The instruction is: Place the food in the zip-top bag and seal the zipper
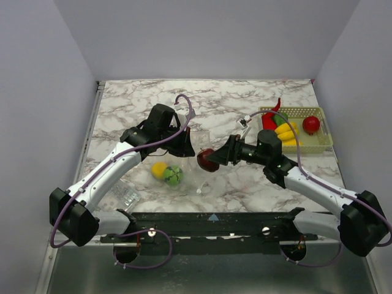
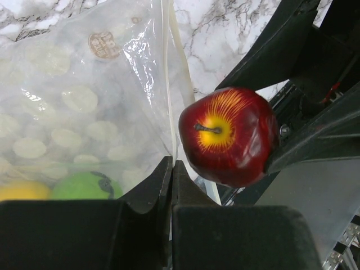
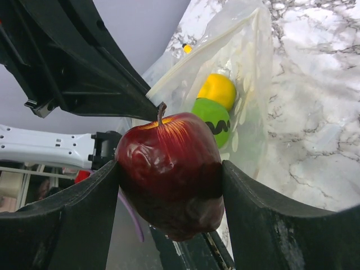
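Here the right hand [image 1: 215, 157] grips a red apple [image 3: 169, 174]. The left hand [image 2: 171, 175], closed, pinches the zip-top bag [image 2: 84, 101].

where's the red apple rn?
Top view, mid-frame: the red apple is clamped in the right claw, just right of the open edge of the zip-top bag, which the left claw pinches.

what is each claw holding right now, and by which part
The right claw grips the red apple across its sides. The left claw is pinched shut on the edge of the clear bag, at its mouth.
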### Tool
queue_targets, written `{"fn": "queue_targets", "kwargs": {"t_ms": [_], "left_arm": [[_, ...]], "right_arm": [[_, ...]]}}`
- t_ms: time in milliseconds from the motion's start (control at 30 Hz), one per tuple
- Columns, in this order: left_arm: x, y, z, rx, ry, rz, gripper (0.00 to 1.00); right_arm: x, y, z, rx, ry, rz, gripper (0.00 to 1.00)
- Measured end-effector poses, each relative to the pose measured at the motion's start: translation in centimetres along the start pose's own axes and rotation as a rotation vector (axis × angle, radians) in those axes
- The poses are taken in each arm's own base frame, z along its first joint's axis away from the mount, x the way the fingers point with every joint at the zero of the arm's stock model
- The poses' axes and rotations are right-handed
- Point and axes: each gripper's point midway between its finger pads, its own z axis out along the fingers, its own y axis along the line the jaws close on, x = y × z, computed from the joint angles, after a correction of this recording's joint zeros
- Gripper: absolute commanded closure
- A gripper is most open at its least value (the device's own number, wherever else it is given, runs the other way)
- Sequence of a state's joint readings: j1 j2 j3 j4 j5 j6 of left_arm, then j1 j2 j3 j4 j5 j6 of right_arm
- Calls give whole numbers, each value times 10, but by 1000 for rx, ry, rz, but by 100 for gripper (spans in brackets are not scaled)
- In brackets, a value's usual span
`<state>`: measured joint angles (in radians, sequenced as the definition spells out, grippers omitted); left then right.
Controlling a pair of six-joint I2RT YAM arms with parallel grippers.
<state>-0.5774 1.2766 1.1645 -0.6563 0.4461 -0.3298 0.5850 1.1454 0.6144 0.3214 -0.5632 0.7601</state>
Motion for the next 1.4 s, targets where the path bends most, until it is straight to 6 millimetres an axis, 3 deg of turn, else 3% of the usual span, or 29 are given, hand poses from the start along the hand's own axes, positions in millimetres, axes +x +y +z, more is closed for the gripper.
{"fn": "queue_targets", "kwargs": {"t_ms": [133,333,600,900,1067,1233,1333,1400], "left_arm": [[0,0,0,0,0,1,100],[-1,0,0,1,-4,2,100],[-1,-1,-3,6,-19,9,100],[-1,-6,-5,29,-33,15,100],[0,-8,-4,42,-29,11,100],[0,-9,-5,49,-31,11,100],[0,-9,-5,49,-32,11,100],[-1,-10,-5,49,-33,12,100]], "right_arm": [[7,3,6,1,10,-1,100],[-2,-1,11,37,-66,63,99],[13,-21,34,194,-154,262,98],[5,-50,45,321,-326,544,95],[6,-60,62,349,-353,727,93],[8,-49,81,315,-357,882,66],[3,-39,93,290,-358,953,35],[1,-36,98,277,-359,985,21]]}}
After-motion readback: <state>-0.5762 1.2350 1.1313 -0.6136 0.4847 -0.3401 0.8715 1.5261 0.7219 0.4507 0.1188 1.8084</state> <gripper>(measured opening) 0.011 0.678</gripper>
